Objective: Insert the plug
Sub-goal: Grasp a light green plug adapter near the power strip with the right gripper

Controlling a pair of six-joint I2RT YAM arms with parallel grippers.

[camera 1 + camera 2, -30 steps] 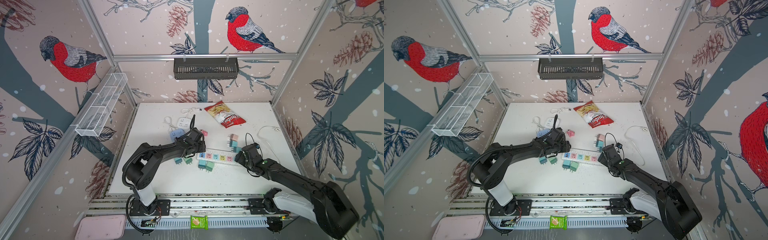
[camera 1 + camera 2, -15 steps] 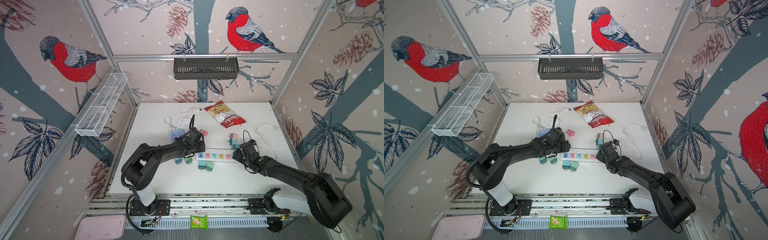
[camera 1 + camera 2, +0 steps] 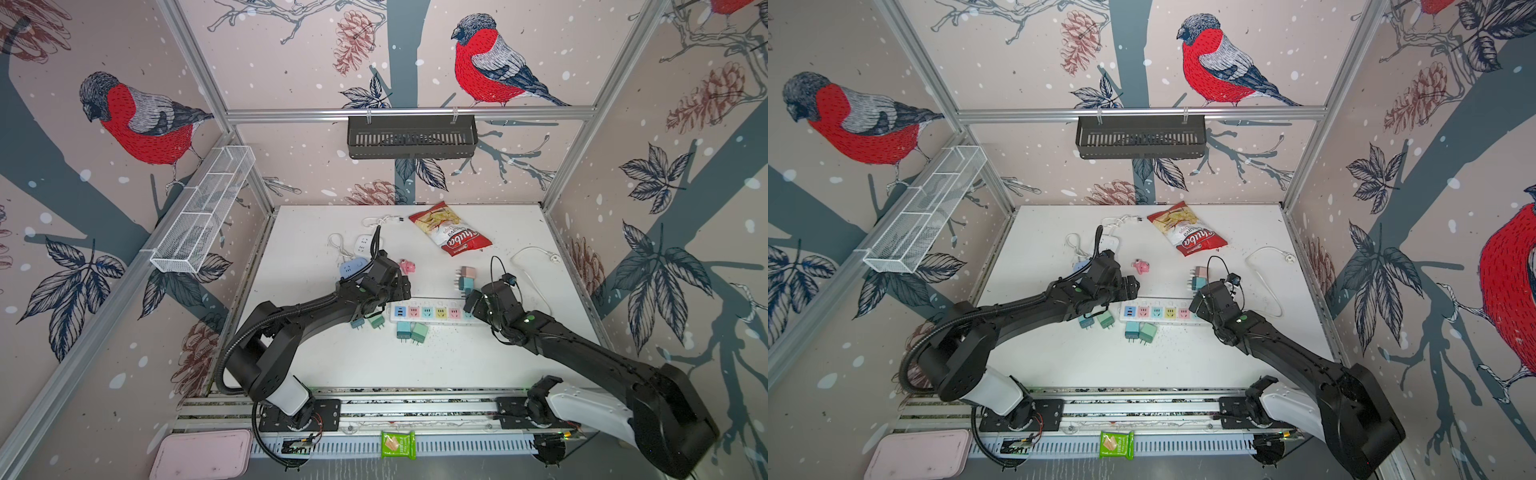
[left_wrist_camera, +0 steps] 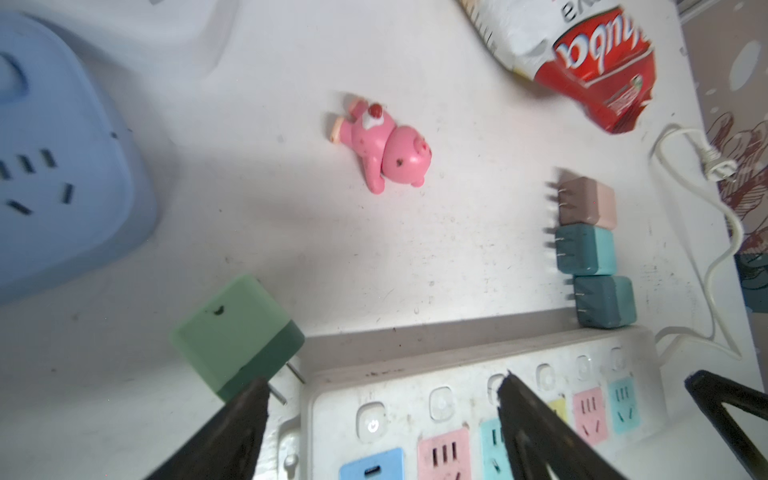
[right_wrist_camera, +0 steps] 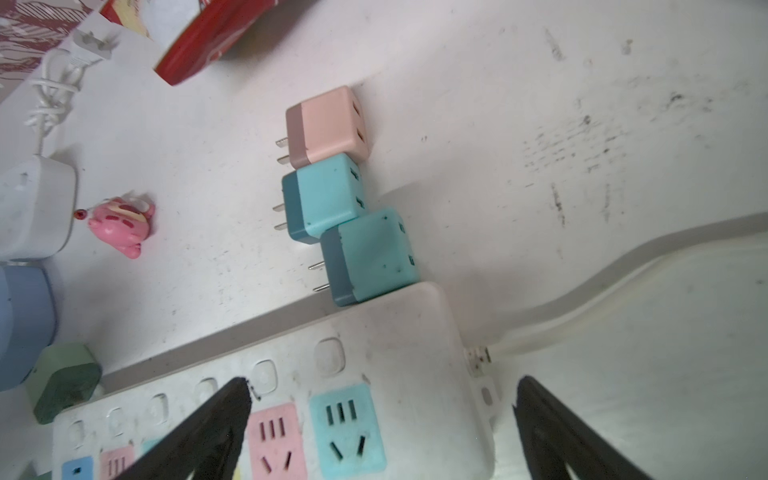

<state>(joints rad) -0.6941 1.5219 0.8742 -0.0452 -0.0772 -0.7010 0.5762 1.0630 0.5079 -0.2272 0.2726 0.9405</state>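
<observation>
The white bench carries a strip of coloured sockets across its middle. The left gripper hangs open over the strip's switch end, and the right gripper hangs open over its cord end (neither holds anything). A green plug lies on the bench just off the switch end, prongs toward the strip, not yet inserted.

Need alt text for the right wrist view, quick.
The right gripper hovers open over the cord end of the white plastic multi-socket power strip, holding nothing. A pink cube plug and two teal cube plugs lie loose beside it.
</observation>
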